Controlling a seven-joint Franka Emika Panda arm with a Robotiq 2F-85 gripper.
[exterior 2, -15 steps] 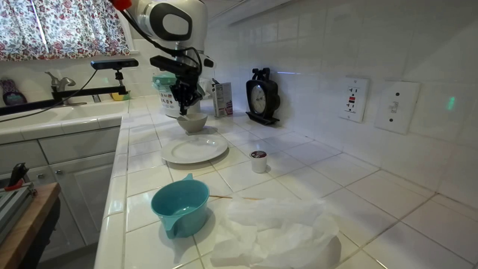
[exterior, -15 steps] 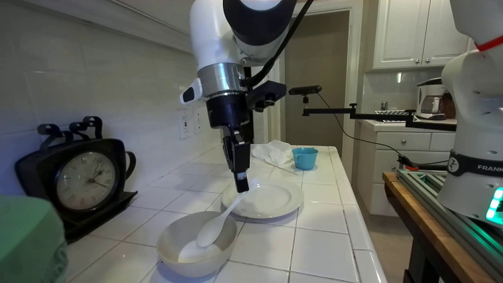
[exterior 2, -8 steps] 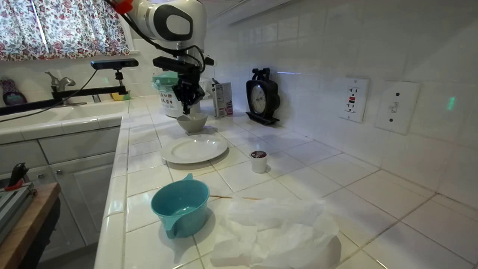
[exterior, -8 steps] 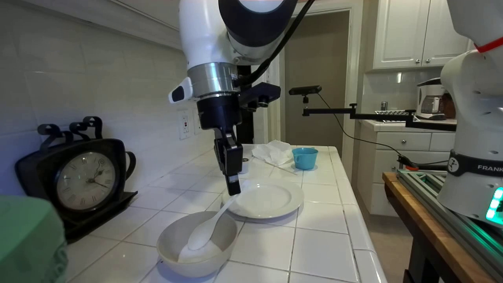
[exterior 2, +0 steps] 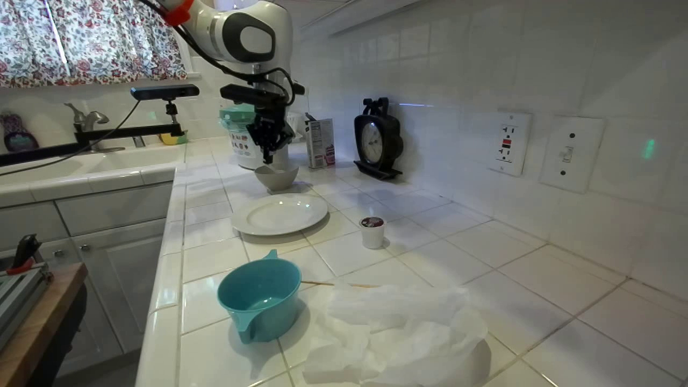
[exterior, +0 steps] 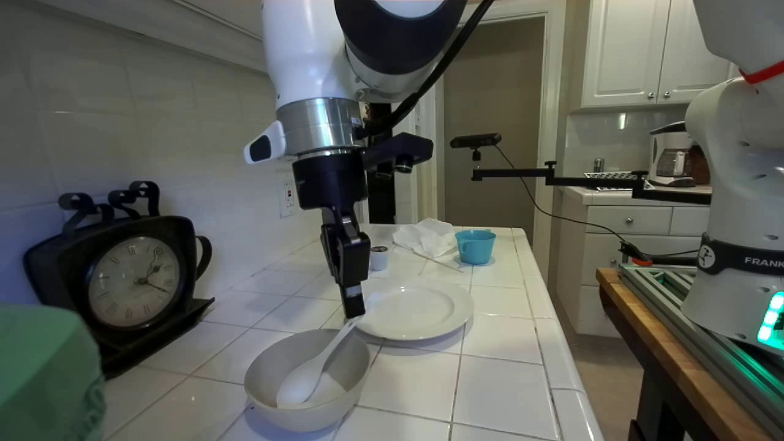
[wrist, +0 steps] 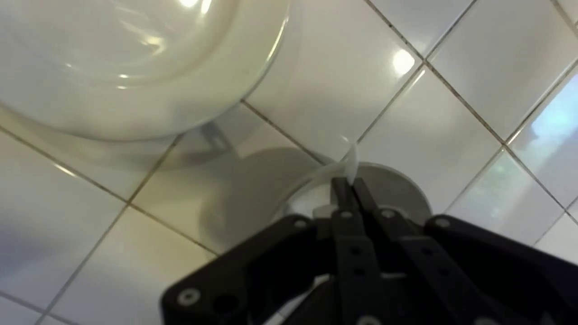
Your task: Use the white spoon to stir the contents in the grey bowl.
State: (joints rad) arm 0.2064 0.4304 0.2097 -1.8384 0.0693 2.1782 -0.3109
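The black fingers (wrist: 339,194) are drawn narrow, pinching the white spoon (exterior: 306,375) by its handle, whose end pokes out past them in the wrist view. From that grip the spoon slants down over the rim of the grey bowl (exterior: 300,419), its rounded end inside, in front of part of the small white mound of contents (exterior: 331,392); whether it presses into the mound, I cannot tell. The lowest part of the fingers is above the bowl's rim, with a gap between them in an exterior view. The bowl sits upright on the white tiled desk (exterior: 416,383), near a flat white plate (exterior: 422,312) but apart from it. On the plate's far side from the bowl stand a coffee pod (exterior 2: 372,236) and a blue cup (exterior 2: 274,322), the cup just beside some crumpled white paper (exterior 2: 398,338). A black clock (exterior: 135,282) with Roman numerals stands close to the wall (exterior 2: 446,134); behind the bowl, in an exterior view, are a printed box (exterior 2: 320,145) and a turquoise-lidded white tub (exterior 2: 240,145).
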